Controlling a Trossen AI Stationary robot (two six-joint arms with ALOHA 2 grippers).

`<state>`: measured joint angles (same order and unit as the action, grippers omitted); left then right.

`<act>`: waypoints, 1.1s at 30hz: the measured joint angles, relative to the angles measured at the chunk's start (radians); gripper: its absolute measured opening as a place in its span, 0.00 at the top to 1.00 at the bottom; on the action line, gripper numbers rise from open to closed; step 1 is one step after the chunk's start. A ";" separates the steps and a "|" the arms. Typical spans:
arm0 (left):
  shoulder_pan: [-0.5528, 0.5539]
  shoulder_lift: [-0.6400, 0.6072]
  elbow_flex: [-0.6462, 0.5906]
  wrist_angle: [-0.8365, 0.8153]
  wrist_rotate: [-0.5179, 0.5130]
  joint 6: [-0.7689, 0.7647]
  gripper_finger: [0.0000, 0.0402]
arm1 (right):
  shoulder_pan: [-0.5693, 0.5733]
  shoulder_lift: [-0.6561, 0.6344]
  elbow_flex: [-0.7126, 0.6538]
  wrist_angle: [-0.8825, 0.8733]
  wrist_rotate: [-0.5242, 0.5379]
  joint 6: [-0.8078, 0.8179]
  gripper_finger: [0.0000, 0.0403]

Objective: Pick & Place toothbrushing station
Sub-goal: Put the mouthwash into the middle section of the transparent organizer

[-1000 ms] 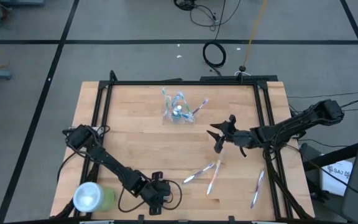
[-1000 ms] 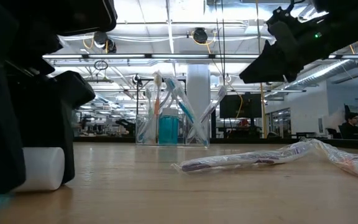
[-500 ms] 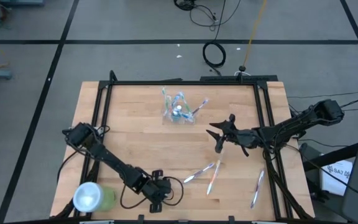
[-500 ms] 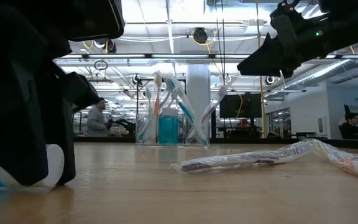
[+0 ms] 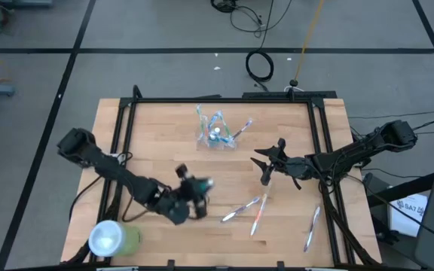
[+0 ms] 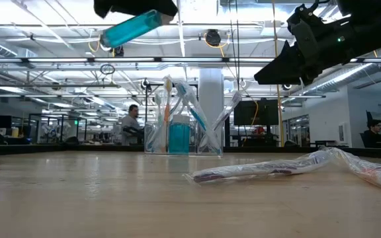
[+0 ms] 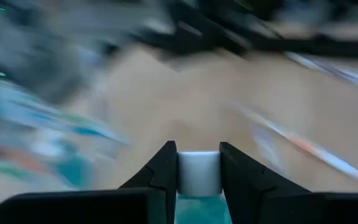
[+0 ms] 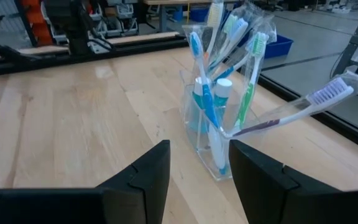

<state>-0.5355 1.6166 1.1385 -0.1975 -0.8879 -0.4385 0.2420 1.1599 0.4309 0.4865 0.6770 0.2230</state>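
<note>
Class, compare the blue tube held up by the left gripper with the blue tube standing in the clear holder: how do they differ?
The held blue tube is clamped in the left gripper, in the air, tilted nearly sideways. The standing blue tube rests upright inside the clear holder among toothbrushes, touched by no gripper. Both are translucent blue with a white cap.

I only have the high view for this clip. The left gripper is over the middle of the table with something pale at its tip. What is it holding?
Observer: The left gripper is shut on a teal tube; the left wrist view shows the tube's white cap between the fingers.
Operator: Is it off the wood?
Observer: Yes. In the low view the tube hangs tilted, high above the table.
Operator: And the right gripper?
Observer: The right gripper is open and empty, facing the clear toothbrush holder.
</note>
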 joint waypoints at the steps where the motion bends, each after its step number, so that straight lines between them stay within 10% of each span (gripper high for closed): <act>1: 0.013 -0.011 -0.001 0.016 -0.073 0.016 0.78 | 0.000 0.000 0.000 0.003 0.000 0.000 0.62; 9: 0.213 -0.021 -0.001 0.124 -0.311 0.043 0.78 | 0.000 0.000 0.000 0.011 0.001 -0.004 0.62; 19: 0.410 0.101 -0.002 0.190 -0.198 -0.032 0.78 | 0.000 0.000 0.000 0.015 0.002 -0.051 0.62; 33: 0.429 0.043 0.000 0.663 0.161 0.542 0.78 | -0.001 0.000 0.000 0.040 0.002 -0.157 0.62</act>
<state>-0.1065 1.6599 1.1385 0.4655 -0.7272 0.1033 0.2413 1.1595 0.4313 0.5266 0.6785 0.0662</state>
